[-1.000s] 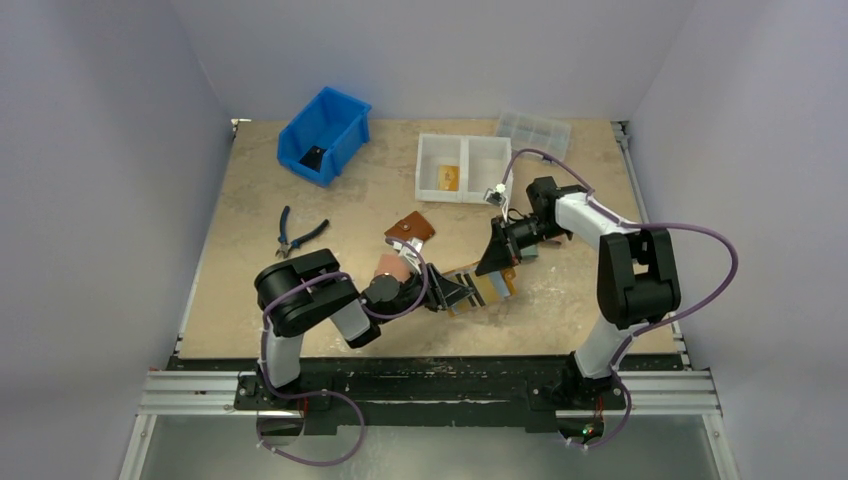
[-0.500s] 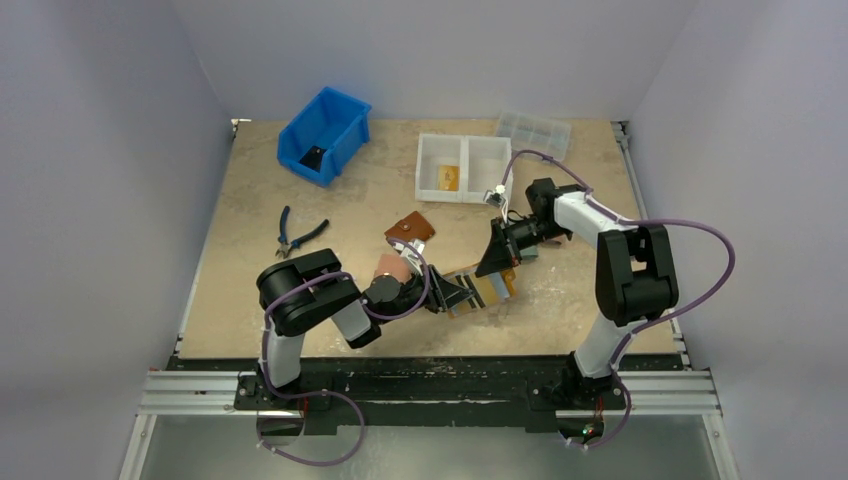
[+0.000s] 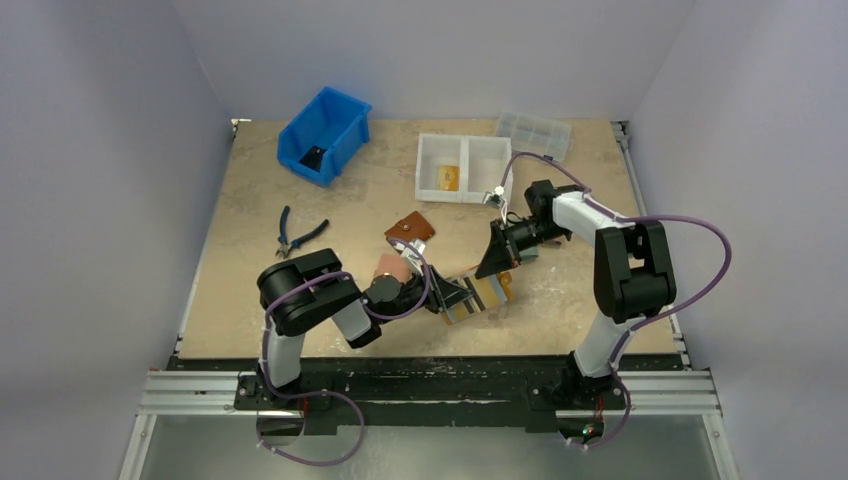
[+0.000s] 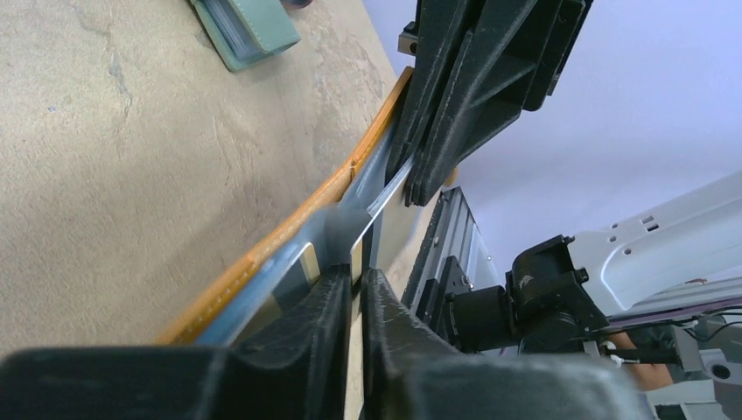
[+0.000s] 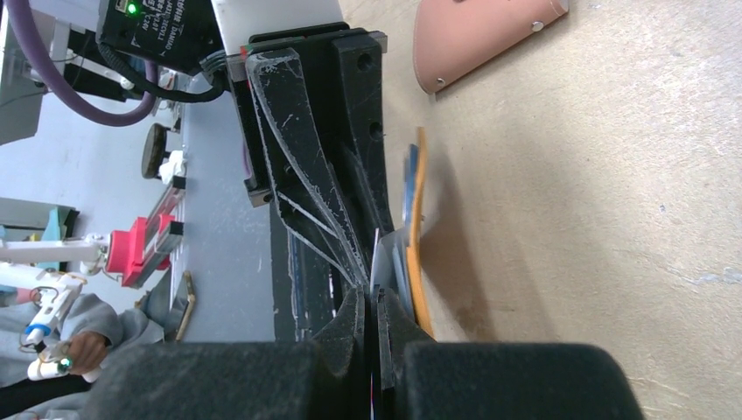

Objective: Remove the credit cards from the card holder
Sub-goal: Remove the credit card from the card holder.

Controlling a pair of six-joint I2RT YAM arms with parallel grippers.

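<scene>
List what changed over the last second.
The left gripper narrowed its jaws around the edge of a credit card in the card holder; whether it grips the card yet is unclear. The right gripper stayed shut on a sleeve of the card holder, and both arms barely moved.

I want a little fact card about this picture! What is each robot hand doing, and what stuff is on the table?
left gripper: fingers nearly together around a thin edge inside the card holder; grip unclear
right gripper: shut, pinching a clear sleeve of the card holder
card holder: open, between the two grippers
close by: pink wallet, brown wallet
further off: pliers, blue bin, white tray
</scene>
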